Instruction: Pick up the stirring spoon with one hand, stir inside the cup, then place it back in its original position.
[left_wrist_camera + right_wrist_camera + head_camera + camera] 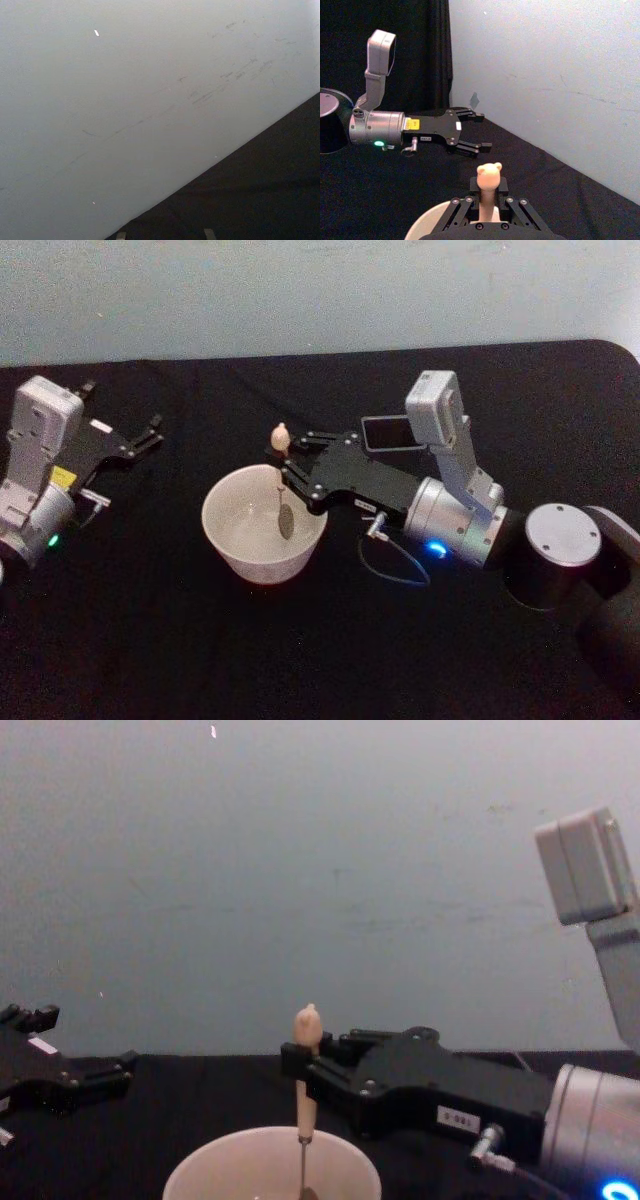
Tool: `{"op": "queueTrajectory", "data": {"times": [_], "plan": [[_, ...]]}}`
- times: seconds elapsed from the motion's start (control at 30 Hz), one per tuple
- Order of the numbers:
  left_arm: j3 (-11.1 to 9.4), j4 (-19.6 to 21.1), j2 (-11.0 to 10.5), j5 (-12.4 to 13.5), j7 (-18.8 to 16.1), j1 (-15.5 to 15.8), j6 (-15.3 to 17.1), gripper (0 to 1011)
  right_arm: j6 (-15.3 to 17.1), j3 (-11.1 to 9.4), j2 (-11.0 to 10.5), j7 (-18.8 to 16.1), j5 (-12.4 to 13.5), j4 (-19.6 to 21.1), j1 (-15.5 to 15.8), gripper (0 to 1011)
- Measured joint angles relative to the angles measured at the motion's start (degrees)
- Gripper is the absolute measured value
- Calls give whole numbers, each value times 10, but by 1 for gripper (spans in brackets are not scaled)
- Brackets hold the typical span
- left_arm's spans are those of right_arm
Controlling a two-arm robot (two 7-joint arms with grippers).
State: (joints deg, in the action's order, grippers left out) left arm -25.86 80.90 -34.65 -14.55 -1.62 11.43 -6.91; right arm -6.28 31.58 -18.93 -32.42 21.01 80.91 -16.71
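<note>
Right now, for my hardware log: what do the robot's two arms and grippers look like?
The left gripper and right gripper are black, on silver-grey cylindrical wrists, each bearing a pale grey boxy camera. The left has a yellow label and green light; the right a white label, blue light and thin looping cable.

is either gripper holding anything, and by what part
The right gripper holds the spoon by its handle, tip in the cup. Left gripper holds nothing.

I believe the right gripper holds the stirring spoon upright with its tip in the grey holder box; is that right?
Not quite: the head view shows the right gripper holding the stirring spoon upright with its tip in the cup.
</note>
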Motion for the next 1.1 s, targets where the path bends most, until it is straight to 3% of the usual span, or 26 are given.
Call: {"op": "queueTrajectory", "data": {"times": [0.37,0.67,1.1], "plan": [[0,0,0,0,0,0,0,1001,7,-7,-22,-7,14,35,20,210],[0,0,0,0,0,0,0,1001,13,0,-34,-14,15,51,31,210],[0,0,0,0,0,0,0,1001,14,17,-26,-21,20,54,26,210]]}}
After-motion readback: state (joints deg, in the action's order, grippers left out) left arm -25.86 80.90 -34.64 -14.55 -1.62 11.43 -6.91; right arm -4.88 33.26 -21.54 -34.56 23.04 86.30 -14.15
